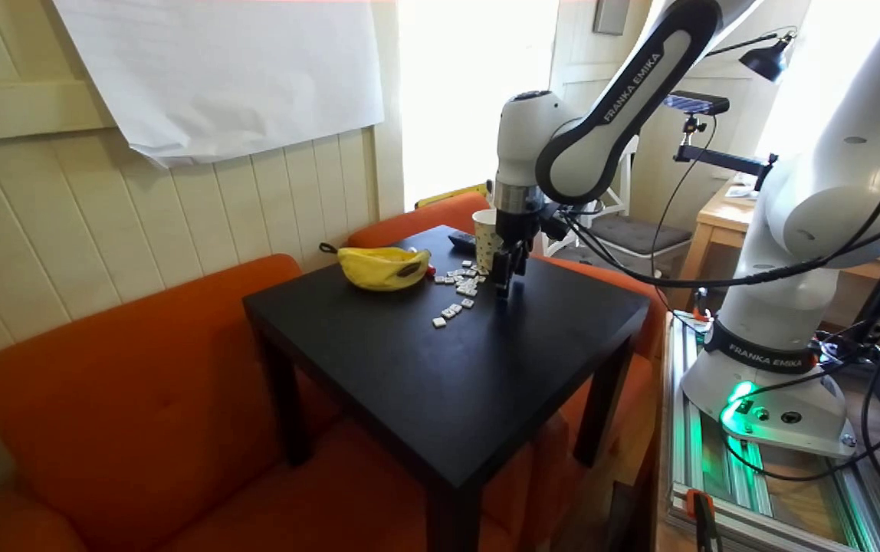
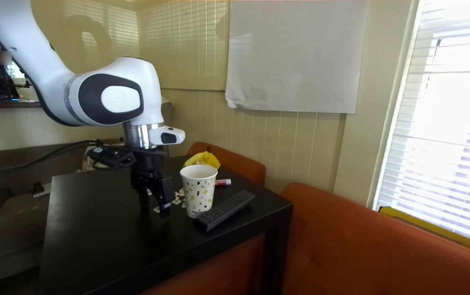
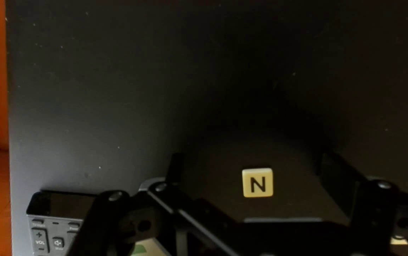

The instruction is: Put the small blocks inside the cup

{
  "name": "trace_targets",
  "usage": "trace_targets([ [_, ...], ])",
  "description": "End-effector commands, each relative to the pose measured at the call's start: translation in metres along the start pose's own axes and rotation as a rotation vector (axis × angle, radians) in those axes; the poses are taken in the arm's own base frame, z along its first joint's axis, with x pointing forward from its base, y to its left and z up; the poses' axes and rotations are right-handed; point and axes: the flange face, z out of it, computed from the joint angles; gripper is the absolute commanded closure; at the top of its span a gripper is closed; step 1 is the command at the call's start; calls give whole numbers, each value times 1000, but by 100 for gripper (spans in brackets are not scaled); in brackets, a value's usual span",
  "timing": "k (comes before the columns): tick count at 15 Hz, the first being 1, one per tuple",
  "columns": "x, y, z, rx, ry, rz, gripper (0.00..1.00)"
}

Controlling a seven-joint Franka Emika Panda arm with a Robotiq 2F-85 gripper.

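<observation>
Exterior view, from the left edge: orange sofa, then the black table, one corner toward the camera. On it I log a yellow banana-shaped pouch, then the small blocks, pale, scattered loosely near the foot of the cup, a short broken line of them straggling toward the near side. Behind them, a dark remote. The cup stands upright on the table, pale with coloured flecks, partly covered from this angle by my gripper, which points down, low over the table. Far right, the arm's base, green light glowing on it. In an exterior view, again from the left: gripper, cup, a red-and-white tube lying farther back, and the remote just beside the cup; whether those two touch I can't tell, and the cup's inside doesn't read from here. Wrist view: remote at lower left, then the gripper's fingers, spread wide, a block marked N lying on the table between them, a gap on either side of it. Lower right, a pale sliver, too covered to identify.
</observation>
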Motion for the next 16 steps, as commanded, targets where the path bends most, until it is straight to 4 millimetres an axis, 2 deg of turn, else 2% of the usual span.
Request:
trace_targets([
  [1, 9, 4, 3, -1, 8, 15, 23],
  [11, 18, 5, -2, 23, 10, 17, 95],
  [12, 17, 5, -1, 33, 6, 22, 98],
  [16, 16, 12, 3, 57, -5, 52, 93],
])
